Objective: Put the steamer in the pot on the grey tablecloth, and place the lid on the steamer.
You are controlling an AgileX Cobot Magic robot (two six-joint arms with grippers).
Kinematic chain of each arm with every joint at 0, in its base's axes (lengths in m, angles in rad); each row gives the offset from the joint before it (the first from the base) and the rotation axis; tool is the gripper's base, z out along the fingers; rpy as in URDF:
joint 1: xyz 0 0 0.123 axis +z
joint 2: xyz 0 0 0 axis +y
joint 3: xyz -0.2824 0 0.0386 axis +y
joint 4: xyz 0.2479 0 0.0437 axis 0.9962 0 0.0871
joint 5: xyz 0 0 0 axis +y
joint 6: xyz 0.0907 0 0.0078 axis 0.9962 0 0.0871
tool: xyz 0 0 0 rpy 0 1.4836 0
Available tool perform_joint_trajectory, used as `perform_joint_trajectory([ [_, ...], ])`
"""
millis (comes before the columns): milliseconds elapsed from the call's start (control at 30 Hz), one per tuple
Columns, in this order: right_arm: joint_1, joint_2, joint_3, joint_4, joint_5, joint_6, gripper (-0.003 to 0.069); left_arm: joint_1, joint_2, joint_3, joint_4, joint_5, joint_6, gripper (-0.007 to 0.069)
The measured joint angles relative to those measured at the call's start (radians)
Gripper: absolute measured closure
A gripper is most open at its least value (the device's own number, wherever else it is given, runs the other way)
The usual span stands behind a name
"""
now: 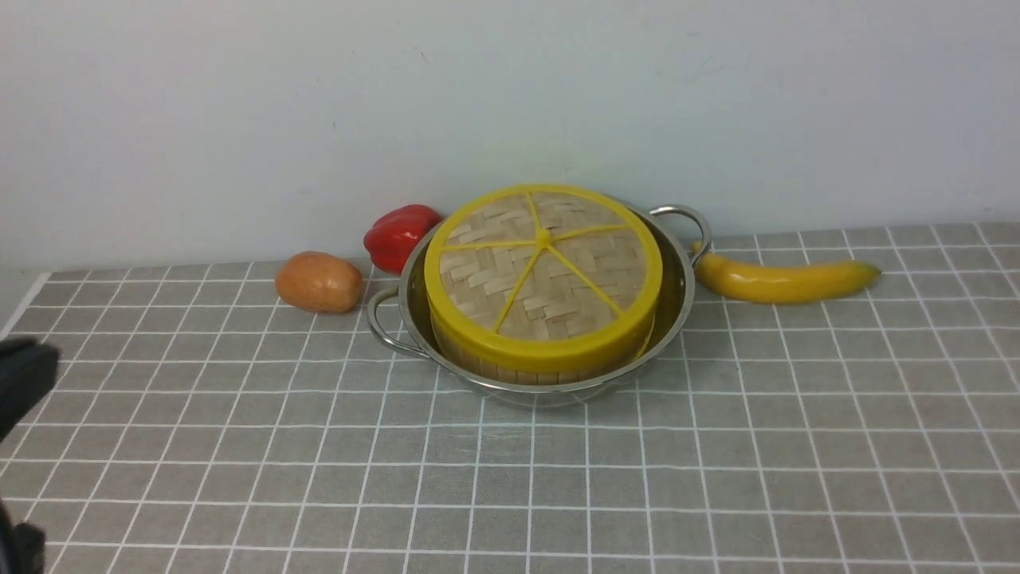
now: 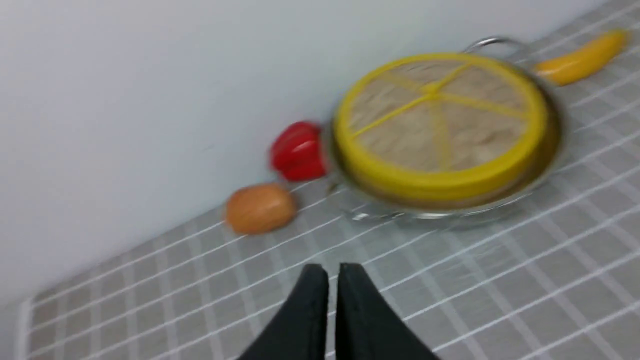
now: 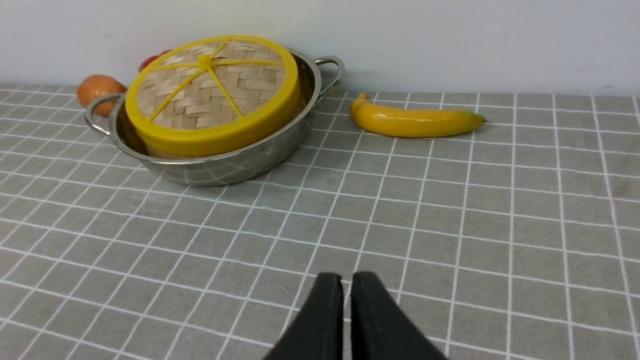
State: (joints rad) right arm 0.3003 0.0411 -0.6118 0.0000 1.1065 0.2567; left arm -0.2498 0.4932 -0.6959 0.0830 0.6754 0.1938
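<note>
Overall light: bright, even and diffuse in all three views; the source itself is not visible.
Shadows: soft and short; a faint one under the pot (image 1: 550, 383) on the tablecloth (image 1: 717, 446), another under the banana (image 1: 785, 281).
Glare: mild reflections on the pot wall, which mirrors the cloth grid in the right wrist view (image 3: 220, 167); none blown out.
Front view: sharp across the table; a dark, unfocused shape at the left edge.
Left wrist view: heavy motion blur throughout; lid (image 2: 440, 122), pepper (image 2: 297, 151) and grid lines smeared.
Right wrist view: crisp; grid lines fan outward towards the near edge.
Wall: plain, slightly greenish cast.
</note>
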Motion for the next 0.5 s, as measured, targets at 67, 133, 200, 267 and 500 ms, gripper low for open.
perform_joint_trajectory([
  [67, 0.0, 0.0, 0.0, 0.038, 0.0, 0.0, 0.06, 0.118, -0.138, 0.158, 0.005, -0.081, 0.0, 0.0592],
  [133, 0.0, 0.0, 0.0, 0.057, 0.0, 0.0, 0.0592, 0.181, -0.229, 0.277, 0.005, -0.148, -0.001, 0.0587],
  [200, 0.0, 0.0, 0.0, 0.073, 0.0, 0.0, 0.0585, 0.216, -0.296, 0.367, 0.002, -0.213, -0.011, 0.0581],
  [267, 0.0, 0.0, 0.0, 0.09, 0.0, 0.0, 0.0579, 0.244, -0.379, 0.477, -0.001, -0.274, -0.027, 0.0581],
  [500, 0.0, 0.0, 0.0, 0.123, 0.0, 0.0, 0.0551, 0.255, -0.489, 0.658, -0.013, -0.338, -0.058, 0.057],
])
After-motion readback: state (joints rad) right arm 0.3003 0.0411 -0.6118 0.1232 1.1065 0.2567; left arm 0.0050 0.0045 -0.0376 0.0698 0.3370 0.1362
